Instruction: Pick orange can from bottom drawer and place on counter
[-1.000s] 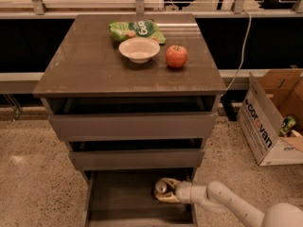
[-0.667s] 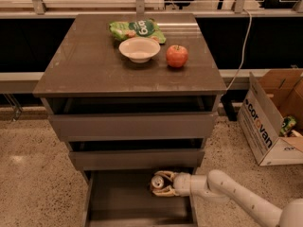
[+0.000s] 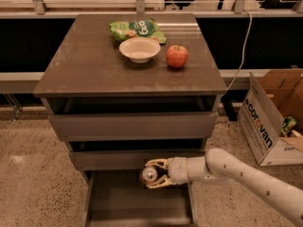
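Observation:
The orange can (image 3: 149,174) shows its silver top and lies sideways between the fingers of my gripper (image 3: 155,174). The gripper is shut on it and holds it above the back of the open bottom drawer (image 3: 118,202), just below the middle drawer's front. My white arm (image 3: 246,174) reaches in from the lower right. The counter (image 3: 90,65) is the brown top of the cabinet, well above the gripper.
On the counter stand a white bowl (image 3: 139,48), a red apple (image 3: 177,56) and a green snack bag (image 3: 137,29). The two upper drawers (image 3: 132,126) are slightly open. A cardboard box (image 3: 272,117) stands on the floor to the right.
My gripper has moved left and up with the can in it, lifting it from the drawer floor toward the middle drawer's front.

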